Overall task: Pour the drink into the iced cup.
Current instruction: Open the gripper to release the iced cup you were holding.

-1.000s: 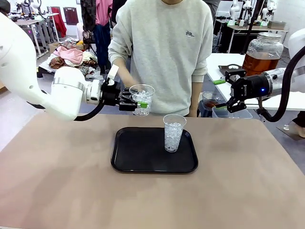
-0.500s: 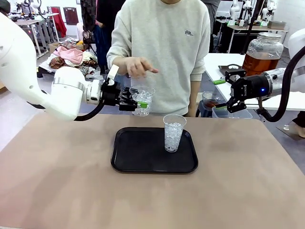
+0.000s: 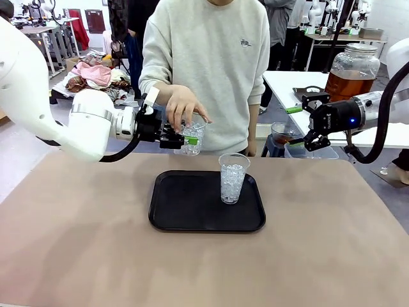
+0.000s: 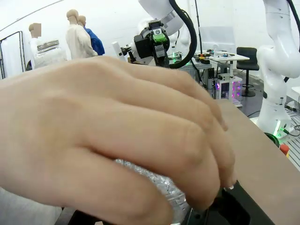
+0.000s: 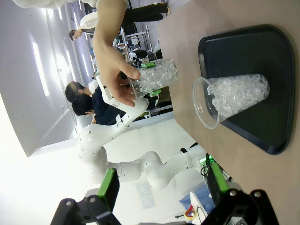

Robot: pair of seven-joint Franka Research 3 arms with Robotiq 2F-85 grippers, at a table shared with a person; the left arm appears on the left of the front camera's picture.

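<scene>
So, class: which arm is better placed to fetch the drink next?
Right, probably: the right gripper is open and nearest the dispenser jar; the left gripper is shut on an iced cup under the person's hand.

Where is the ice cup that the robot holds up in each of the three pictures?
Front view: held cup left of centre, in the left gripper, up and left of the tray.
Left wrist view: bottom centre, only ice peeking out under the hand.
Right wrist view: upper middle, lying sideways in the picture.
Shared landmark: the person's hand gripping the cup's top.
</scene>
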